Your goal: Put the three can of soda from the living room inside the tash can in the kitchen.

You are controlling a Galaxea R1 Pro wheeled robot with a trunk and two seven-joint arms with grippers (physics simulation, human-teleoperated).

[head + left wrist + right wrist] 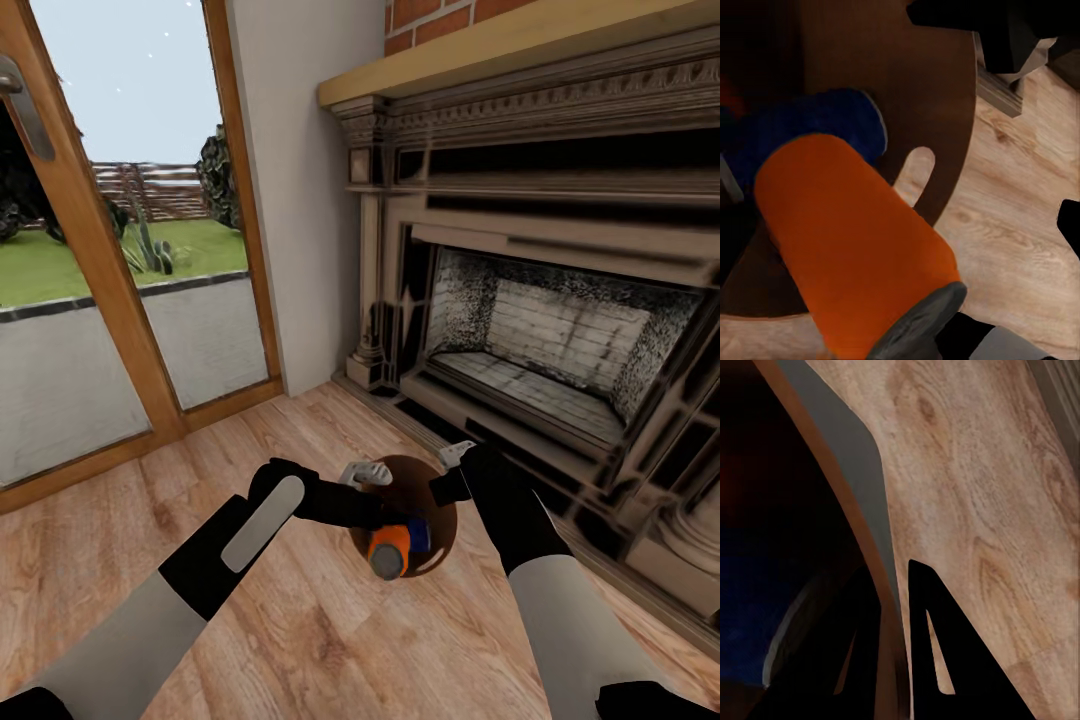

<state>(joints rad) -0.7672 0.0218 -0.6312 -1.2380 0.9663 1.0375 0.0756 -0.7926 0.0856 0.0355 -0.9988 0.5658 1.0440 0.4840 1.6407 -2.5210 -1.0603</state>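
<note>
1. Right now I see the trash can on the plank floor just before the fireplace.
2. My left gripper clasps the orange can over the bin's mouth, a blue can inside.
3. My right gripper pinches the bin's rim.

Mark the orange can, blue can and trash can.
orange can [855, 240], left wrist view, its side wall.
blue can [817, 124], left wrist view, its side.
trash can [851, 457], right wrist view, grey outer wall below the rim.
</note>
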